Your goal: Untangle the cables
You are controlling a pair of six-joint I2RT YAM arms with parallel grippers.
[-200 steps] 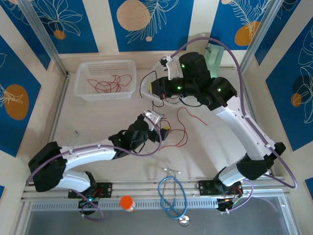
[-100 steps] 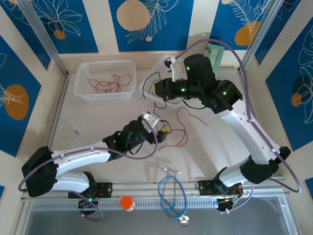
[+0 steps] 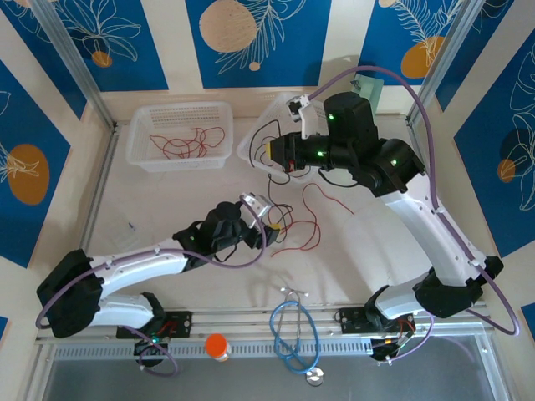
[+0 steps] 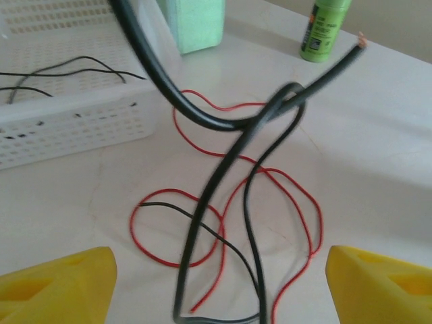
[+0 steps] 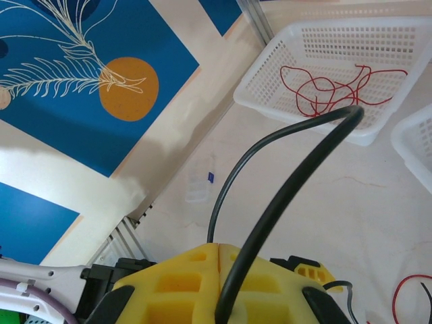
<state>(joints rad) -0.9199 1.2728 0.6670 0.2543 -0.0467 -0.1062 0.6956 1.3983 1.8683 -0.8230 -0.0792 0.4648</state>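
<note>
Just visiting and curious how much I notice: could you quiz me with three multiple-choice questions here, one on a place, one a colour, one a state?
1. The white basket holding red wires stands: A) far left of the table; B) near right; C) centre.
2. The cable in the right gripper is: A) red; B) black; C) blue.
3. The left gripper is: A) open; B) shut on a cable; C) shut, empty.
Answers: 1 A, the top view shows it there. 2 B, the right wrist view shows it pinching a black cable. 3 A, its jaws stand wide apart.
</note>
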